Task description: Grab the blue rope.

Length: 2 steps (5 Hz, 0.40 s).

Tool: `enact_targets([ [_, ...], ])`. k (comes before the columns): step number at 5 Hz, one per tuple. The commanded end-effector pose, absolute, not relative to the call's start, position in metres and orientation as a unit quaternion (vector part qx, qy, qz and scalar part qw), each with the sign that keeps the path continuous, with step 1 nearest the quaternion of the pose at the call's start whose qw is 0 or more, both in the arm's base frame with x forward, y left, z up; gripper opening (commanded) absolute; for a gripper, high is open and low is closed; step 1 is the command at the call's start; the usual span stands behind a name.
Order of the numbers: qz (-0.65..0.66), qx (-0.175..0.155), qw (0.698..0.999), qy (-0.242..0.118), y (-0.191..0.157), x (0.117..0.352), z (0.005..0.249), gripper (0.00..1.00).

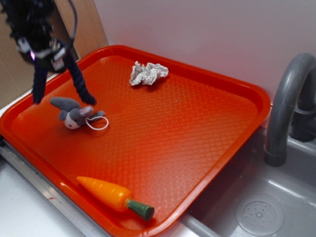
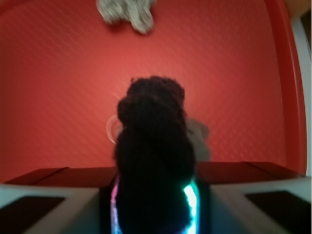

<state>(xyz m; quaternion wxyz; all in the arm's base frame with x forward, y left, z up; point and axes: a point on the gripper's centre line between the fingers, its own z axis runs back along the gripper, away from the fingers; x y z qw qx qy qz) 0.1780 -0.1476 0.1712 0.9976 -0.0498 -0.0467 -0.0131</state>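
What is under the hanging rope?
Under the rope, held in the gripper, lies the grey mouse on the red tray. In the wrist view the rope covers most of the mouse.

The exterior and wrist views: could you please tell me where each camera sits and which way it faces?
Exterior: sits high off one corner of the orange tray, looking down across it; the gripper shows top left, holding the blue rope.
Wrist: rides on the gripper, facing down at the tray; the rope fills its centre.
Shared: rope, tray, crumpled grey cloth, grey plush mouse.
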Motion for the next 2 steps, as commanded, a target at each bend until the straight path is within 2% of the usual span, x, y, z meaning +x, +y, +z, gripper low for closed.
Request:
enact_targets([
  [1,-0.003,-0.064,0.982,-0.177,-0.1354,0.1707,0.2611,0.00],
  [2,0.001,-0.087,0.980,-0.180,-0.1299,0.1633,0.2563,0.00],
])
